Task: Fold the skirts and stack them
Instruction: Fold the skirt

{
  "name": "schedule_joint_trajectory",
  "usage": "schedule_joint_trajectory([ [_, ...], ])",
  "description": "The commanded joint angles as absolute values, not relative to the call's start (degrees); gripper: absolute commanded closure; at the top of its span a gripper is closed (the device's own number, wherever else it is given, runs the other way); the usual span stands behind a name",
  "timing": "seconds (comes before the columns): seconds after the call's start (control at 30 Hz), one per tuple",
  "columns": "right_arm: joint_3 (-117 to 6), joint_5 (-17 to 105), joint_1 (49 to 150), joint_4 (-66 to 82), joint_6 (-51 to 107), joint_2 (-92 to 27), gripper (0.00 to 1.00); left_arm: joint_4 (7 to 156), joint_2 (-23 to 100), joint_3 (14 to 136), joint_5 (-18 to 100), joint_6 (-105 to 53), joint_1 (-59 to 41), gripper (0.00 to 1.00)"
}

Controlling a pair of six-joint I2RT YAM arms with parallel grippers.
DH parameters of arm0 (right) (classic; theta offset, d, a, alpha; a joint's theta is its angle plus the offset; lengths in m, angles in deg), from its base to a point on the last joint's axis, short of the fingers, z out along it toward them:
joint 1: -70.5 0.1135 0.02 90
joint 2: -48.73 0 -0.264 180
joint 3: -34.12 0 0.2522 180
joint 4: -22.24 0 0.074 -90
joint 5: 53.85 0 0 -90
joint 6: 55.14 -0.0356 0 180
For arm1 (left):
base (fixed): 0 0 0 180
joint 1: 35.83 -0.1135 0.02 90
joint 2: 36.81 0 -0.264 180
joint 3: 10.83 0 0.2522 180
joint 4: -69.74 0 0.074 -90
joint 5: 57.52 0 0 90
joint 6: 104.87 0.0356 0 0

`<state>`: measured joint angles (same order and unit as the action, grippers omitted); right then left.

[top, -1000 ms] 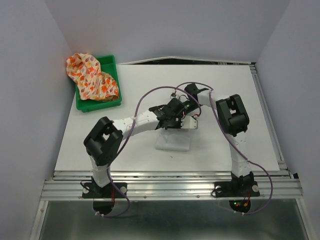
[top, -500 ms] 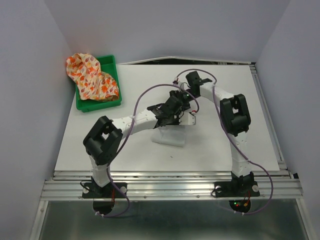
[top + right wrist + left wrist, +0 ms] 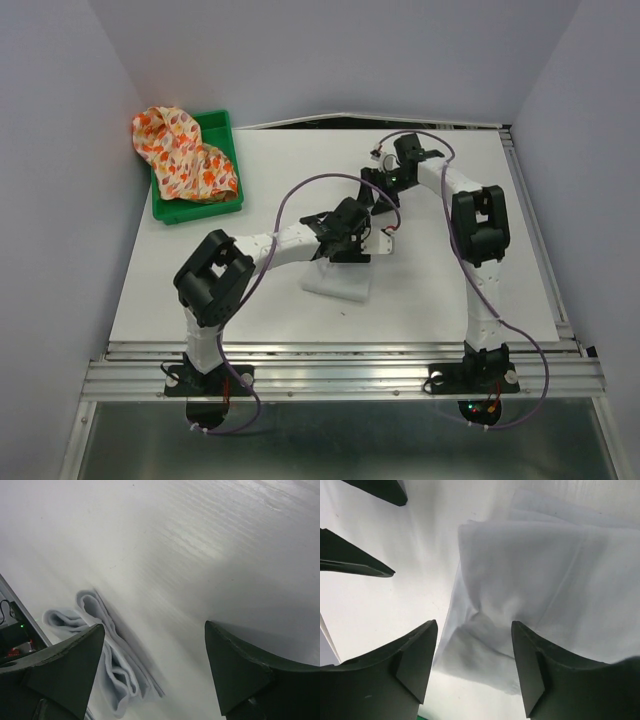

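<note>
The white skirt [image 3: 335, 282] lies folded in a small pad at the table's middle. In the left wrist view the skirt [image 3: 540, 590] shows smooth layers with a crease near the jaws. My left gripper [image 3: 368, 248] [image 3: 474, 625] hovers open just over the pad's far edge and holds nothing. My right gripper [image 3: 372, 192] [image 3: 154, 627] stands open farther back, above bare table, with the skirt's folded edges [image 3: 120, 675] by its left finger. The floral skirt [image 3: 180, 150] lies crumpled in the green tray [image 3: 200, 210] at the far left.
Grey walls close in on the white table [image 3: 480, 290] at the left, back and right. Purple cables [image 3: 300, 190] loop over both arms. In the left wrist view, two dark fingers [image 3: 355, 562] show at the upper left.
Both grippers have opened. The left one let go of the white skirt, which now lies folded. The right gripper drew back toward the far right, away from the skirt.
</note>
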<state>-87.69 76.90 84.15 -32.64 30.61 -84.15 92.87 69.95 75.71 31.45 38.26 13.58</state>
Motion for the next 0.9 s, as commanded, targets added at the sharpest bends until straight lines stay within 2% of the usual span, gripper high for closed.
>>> schedule_joint_trajectory([
  [0.0,-87.04,77.81,84.13,-31.95,30.38,-80.48,0.14,92.38,68.31,77.9,30.9,35.85,13.3,0.21],
  [0.17,-87.39,78.16,78.25,-32.04,28.19,-75.29,0.15,93.08,61.2,80.01,30.99,29.36,10.76,0.17],
  [0.2,-87.39,78.6,77.1,-31.86,27.92,-74.33,0.16,92.91,58.4,80.45,30.82,28.13,10.06,0.01],
  [0.33,-84.76,82.37,74.72,-31.86,27.84,-67.74,0.17,94.65,52.93,83.26,31.6,14.78,4.7,0.01],
  [0.43,-77.48,88.41,74.72,-27.22,21.02,-60.36,0.16,99.39,50.3,85.99,40.0,5.75,0.31,0.01],
  [0.63,-54.72,101.87,81.12,-5.09,5.62,-49.54,0.16,96.78,41.86,80.11,54.79,-8.79,-11.03,0.01],
  [0.67,-51.91,102.67,84.27,3.82,-1.02,-48.84,0.15,96.77,41.15,79.23,57.85,-10.89,-12.35,0.01],
  [0.77,-41.88,104.44,88.94,24.73,-14.82,-49.7,0.13,96.95,38.87,77.74,63.84,-12.23,-17.7,0.01],
  [0.87,-36.6,104.44,93.43,37.97,-27.5,-55.14,0.12,96.95,36.23,74.75,64.39,-12.32,-20.09,0.01],
])
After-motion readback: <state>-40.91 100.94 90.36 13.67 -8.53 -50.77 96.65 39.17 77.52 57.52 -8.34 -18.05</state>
